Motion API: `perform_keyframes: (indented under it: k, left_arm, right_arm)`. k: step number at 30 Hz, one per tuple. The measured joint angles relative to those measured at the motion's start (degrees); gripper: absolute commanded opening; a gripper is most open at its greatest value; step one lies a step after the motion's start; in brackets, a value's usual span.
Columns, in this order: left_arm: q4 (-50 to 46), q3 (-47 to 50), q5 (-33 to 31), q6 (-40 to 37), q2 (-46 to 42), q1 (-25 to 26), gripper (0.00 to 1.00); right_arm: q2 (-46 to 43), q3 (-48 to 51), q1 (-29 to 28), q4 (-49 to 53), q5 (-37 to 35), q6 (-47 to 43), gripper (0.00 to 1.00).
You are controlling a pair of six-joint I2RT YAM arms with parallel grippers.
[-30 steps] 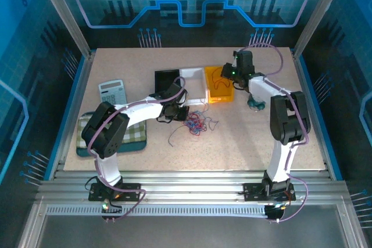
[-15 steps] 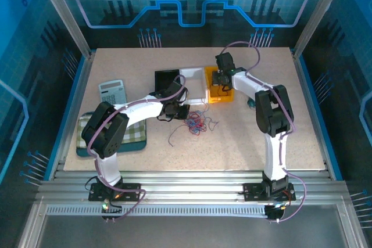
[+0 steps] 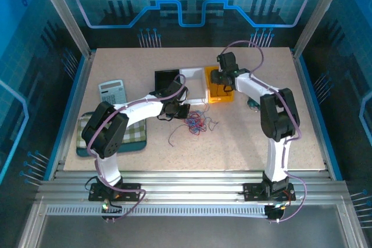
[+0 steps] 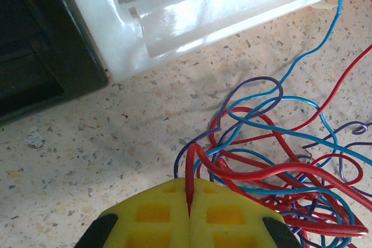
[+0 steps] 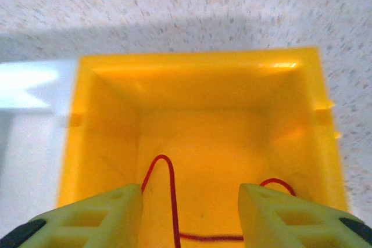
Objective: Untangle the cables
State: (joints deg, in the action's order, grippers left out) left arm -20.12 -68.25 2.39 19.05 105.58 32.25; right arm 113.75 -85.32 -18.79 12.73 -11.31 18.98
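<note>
1. The right pincer (image 5: 190,196) has swung left from the right side of the table. It now hangs over the open yellow plastic bin (image 5: 197,79). Its pale green fingers, pressed together a moment ago, now stand spread with nothing between them.
2. A single thin red cable (image 5: 174,201) lies looped on the bin's floor below those fingers. I judge that one freed cable has just been dropped there, so that delivery is done.
3. The left pincer (image 4: 189,196) has not moved. Its yellow fingers are pressed together, pinching a red strand (image 4: 189,172) at the edge of the tangle of thin red, blue and purple cables (image 4: 273,166).
4. The tangle lies on the speckled table (image 4: 87,143), just in front of the white plastic bin (image 4: 192,15), with the black bin (image 4: 35,56) beside that. From above, the heap looks much as it did a second ago, so most of the sorting probably remains.
5. No brand, label or writing can be read. The keys of the grey calculator (image 3: 112,91) are too small to make out, and the bins are plain.
</note>
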Motion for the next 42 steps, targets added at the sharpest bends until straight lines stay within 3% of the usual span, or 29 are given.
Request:
perform_keyframes:
  k: [9,16,22,42]
  left_arm:
    - [-0.59,-0.72,0.66,-0.04,0.13,0.0,0.0]
    - [-0.59,-0.72,1.99,-0.02,0.44,-0.22,0.0]
    - [-0.59,-0.7,3.04,0.04,0.44,-0.26,0.0]
    - [0.59,2.05,3.74,0.5,0.44,-0.37,0.0]
  right_arm:
    - [-13.49,10.78,-0.28,-5.6,2.69,0.92,0.5]
    - [-22.45,27.71,-6.56,-8.83,14.75,0.59,0.5]
    - [-21.81,32.09,-12.33,-8.74,22.51,-1.05,0.42]
    - [-13.49,26.73,-12.28,-7.32,30.73,-4.68,0.29]
